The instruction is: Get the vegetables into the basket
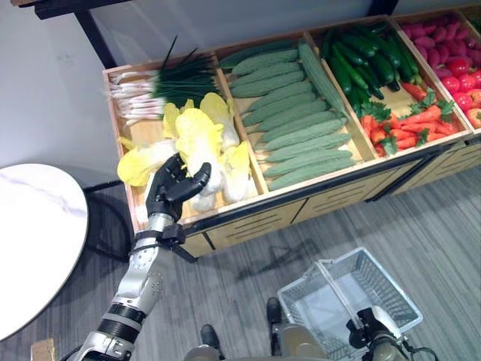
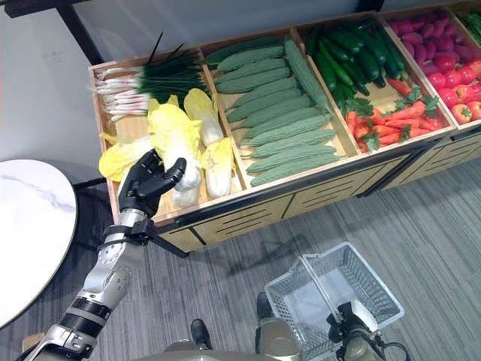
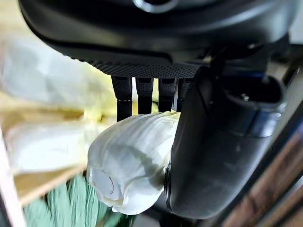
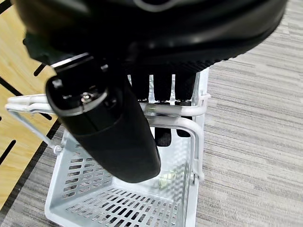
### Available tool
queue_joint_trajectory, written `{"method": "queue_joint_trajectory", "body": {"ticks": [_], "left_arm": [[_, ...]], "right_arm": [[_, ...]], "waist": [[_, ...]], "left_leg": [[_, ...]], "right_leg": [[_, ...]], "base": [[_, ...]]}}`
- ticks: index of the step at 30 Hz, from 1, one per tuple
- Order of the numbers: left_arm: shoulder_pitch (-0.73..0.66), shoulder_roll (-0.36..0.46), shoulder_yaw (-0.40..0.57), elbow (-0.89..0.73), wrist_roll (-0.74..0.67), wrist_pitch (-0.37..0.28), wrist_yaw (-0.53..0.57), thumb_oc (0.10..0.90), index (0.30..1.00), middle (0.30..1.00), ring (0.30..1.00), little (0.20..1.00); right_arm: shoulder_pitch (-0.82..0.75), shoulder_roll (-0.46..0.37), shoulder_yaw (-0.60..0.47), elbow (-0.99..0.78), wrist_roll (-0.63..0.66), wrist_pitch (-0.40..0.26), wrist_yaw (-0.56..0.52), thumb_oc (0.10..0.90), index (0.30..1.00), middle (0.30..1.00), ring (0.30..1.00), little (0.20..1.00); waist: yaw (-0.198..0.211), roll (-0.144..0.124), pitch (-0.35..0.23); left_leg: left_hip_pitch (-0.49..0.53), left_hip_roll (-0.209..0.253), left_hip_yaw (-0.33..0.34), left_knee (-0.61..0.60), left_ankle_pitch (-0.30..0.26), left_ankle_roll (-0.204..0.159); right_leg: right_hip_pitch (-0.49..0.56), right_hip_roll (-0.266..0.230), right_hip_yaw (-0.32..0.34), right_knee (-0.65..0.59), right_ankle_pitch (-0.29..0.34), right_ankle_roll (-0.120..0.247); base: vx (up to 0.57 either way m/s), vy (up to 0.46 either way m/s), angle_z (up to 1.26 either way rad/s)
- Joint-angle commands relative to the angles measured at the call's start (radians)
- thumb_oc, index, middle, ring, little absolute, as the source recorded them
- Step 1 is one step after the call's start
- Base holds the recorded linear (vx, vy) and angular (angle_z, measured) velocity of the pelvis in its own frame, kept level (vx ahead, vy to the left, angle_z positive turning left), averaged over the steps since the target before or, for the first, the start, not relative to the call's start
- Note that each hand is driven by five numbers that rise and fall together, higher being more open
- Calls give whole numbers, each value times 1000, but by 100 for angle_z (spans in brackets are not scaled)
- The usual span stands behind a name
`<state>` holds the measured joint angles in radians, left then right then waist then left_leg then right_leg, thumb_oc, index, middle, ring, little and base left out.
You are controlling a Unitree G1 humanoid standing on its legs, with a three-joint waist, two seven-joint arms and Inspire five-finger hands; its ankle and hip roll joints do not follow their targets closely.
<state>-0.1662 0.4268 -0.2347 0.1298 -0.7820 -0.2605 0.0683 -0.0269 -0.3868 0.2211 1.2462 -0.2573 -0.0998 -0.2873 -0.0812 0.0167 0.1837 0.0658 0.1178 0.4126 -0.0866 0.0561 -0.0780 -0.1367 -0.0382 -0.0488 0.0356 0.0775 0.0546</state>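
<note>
We have the left robot hand (image 1: pixel 174 188) curled round a cabbage (image 3: pixel 130 163) at the stand's (image 1: pixel 248 218) ten-o'clock bin. The right robot hand (image 4: pixel 156 90) grips the basket (image 1: pixel 349 297) handle at five o'clock. Next, we judge, lift and carry it over the basket.

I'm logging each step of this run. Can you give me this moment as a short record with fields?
left hand: over the cabbage bin, fingers and thumb closed round a napa cabbage
right hand: curled round the basket handle
basket: light grey plastic, held above the floor, nothing in it
stand: wooden, bins of scallions, cabbages, bitter gourds, cucumbers, carrots
</note>
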Motion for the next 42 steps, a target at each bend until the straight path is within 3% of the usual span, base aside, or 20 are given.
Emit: {"method": "queue_joint_trajectory", "body": {"ticks": [1,7,13,15,20,21,26,29,38,42], "left_arm": [[-95,59,21,-175,-29,-109,-105,400,300,300,300,300],[-128,90,-13,-222,-42,-108,-149,400,300,300,300,300],[-167,104,-41,-240,-44,-127,-159,400,300,300,300,300],[-178,132,-45,-239,-41,-122,-152,400,300,300,300,300],[-187,128,-45,-248,-39,-113,-152,400,300,300,300,300],[-187,139,-36,-261,-27,-112,-151,400,300,300,300,300],[-164,152,-4,-266,-11,-103,-154,400,300,300,300,300],[-163,132,-6,-273,-17,-102,-157,400,300,300,300,300],[-177,98,-44,-288,-14,-101,-157,400,300,300,300,300],[-204,69,-79,-275,-11,-98,-160,400,300,300,300,300]], "right_arm": [[17,-21,2,14,15,-18,1,400,300,300,300,300],[29,-29,-26,29,17,-13,9,400,300,300,300,300],[26,-17,-33,11,26,-15,6,400,300,300,300,300],[27,9,-24,5,39,-14,0,400,300,300,300,300],[42,10,-39,39,42,-9,-4,400,300,300,300,300],[42,12,-44,49,44,-7,-5,400,300,300,300,300],[38,24,-35,41,44,-7,-5,400,300,300,300,300],[48,25,-41,22,55,-15,-7,400,300,300,300,300],[82,6,-61,13,81,-20,-22,400,300,300,300,300],[91,-24,-90,35,105,-16,-36,400,300,300,300,300]], "waist": [[1,-51,-56],[-7,-62,-38],[-38,-91,-6],[-13,-89,-5],[2,-91,-17],[13,-97,-26],[42,-126,-50],[27,-119,-58],[-11,-85,-48],[-13,-68,-22]], "left_leg": [[56,-22,-21,-1,-49,-25],[62,-51,-3,0,-65,-5],[27,-71,72,-1,-71,10],[25,-33,125,4,-89,15],[17,-20,204,13,-74,25],[8,-11,239,26,-71,27],[3,21,329,69,-58,4],[3,51,338,97,-36,-24],[10,122,339,111,50,-87],[-41,195,284,225,125,-152]], "right_leg": [[17,-89,86,-52,68,114],[-7,-110,107,-16,82,139],[-104,-118,159,-28,239,204],[-86,-145,45,19,157,186],[-23,-163,-32,180,56,161],[5,-183,-72,201,49,158],[61,-188,-176,101,34,153],[85,-145,-181,46,-28,126],[136,-72,-172,9,-85,83],[169,-27,-161,-7,-112,47]], "base": [[-9,89,-13],[-14,106,-9],[-93,52,-30],[-125,62,-111],[-128,67,-47],[-107,-63,-74],[-40,-125,-66],[27,-206,-26],[-7,-175,-16],[-16,-236,3]]}}
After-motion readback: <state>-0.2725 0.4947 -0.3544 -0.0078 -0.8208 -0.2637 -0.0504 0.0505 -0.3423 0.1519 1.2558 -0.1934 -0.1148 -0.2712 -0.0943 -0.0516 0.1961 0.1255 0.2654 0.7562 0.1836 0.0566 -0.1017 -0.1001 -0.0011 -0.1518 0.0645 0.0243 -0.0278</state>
